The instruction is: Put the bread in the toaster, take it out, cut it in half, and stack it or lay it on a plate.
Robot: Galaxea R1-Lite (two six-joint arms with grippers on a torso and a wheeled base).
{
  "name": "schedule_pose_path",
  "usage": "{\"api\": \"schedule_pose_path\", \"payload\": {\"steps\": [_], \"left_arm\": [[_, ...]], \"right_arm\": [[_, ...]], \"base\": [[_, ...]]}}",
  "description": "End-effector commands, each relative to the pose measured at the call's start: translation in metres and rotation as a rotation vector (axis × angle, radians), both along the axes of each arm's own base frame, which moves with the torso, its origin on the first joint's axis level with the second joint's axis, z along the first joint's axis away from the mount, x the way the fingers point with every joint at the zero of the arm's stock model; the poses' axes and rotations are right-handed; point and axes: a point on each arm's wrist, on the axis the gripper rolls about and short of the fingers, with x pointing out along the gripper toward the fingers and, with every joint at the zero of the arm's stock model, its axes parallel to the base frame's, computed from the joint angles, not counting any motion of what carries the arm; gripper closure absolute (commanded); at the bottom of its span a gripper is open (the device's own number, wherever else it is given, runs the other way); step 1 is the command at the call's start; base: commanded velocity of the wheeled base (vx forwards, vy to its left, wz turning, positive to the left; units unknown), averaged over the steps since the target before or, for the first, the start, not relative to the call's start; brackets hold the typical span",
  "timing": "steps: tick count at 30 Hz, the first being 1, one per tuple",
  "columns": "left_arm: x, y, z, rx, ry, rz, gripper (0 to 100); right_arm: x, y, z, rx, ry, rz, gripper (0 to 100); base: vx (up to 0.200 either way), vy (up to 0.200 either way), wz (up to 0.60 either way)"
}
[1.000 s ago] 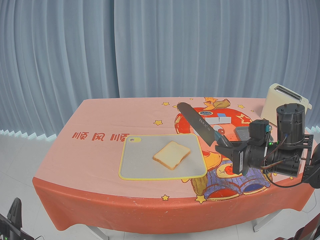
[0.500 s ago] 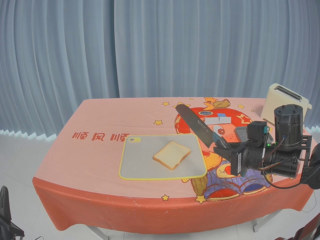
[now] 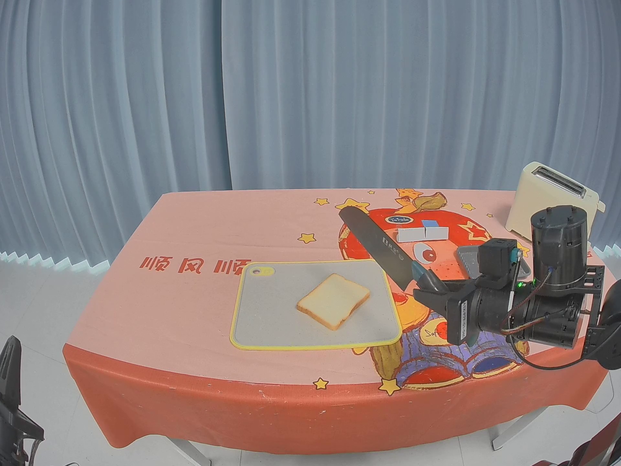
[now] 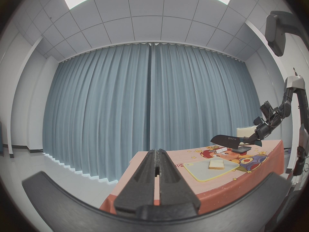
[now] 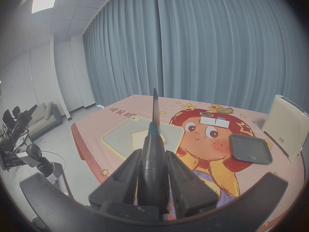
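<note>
A slice of bread [image 3: 333, 301] lies flat on the grey, yellow-rimmed cutting board [image 3: 272, 321]. My right gripper [image 3: 432, 285] is shut on the handle of a dark knife [image 3: 378, 244]. The blade slants up and back over the board's right edge, above and to the right of the bread. In the right wrist view the knife [image 5: 155, 110] points over the bread [image 5: 140, 138] from my right gripper [image 5: 154, 158]. The cream toaster [image 3: 550, 195] stands at the far right. My left gripper [image 4: 157, 174] is shut on nothing, low beside the table's left front corner.
A dark grey square tray [image 3: 471, 259] sits between the toaster and the board, behind my right arm. Two small white and blue blocks [image 3: 422, 232] lie behind it. Bare tablecloth [image 3: 194, 228] stretches left of and behind the board.
My right arm has shifted slightly left with the knife, bringing the blade nearer the board. The left gripper has slid toward the picture's left edge. The bread has not moved.
</note>
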Motion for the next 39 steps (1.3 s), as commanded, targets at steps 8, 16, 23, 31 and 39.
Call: {"api": "schedule_pose_path", "payload": {"steps": [8, 16, 23, 31, 39], "left_arm": [[0.028, -0.003, 0.000, 0.020, 0.169, -0.119, 100], [0.048, -0.008, 0.017, 0.035, 0.217, -0.242, 100], [0.079, -0.021, 0.041, 0.046, 0.242, -0.361, 100], [0.103, -0.037, 0.061, 0.058, 0.219, -0.461, 100], [0.122, -0.052, 0.078, 0.071, 0.201, -0.560, 100]], "right_arm": [[-0.002, -0.001, -0.003, -0.007, 0.009, 0.004, 100], [-0.002, -0.001, -0.006, -0.024, 0.012, 0.011, 100], [-0.001, 0.000, -0.009, -0.030, 0.021, 0.010, 100], [-0.006, 0.004, -0.012, -0.040, 0.029, 0.032, 100], [-0.006, 0.003, -0.013, -0.044, 0.029, 0.029, 100]], "base": [[0.000, 0.000, 0.00], [0.000, 0.000, 0.00], [0.000, 0.000, 0.00], [0.000, 0.000, 0.00], [0.000, 0.000, 0.00]]}}
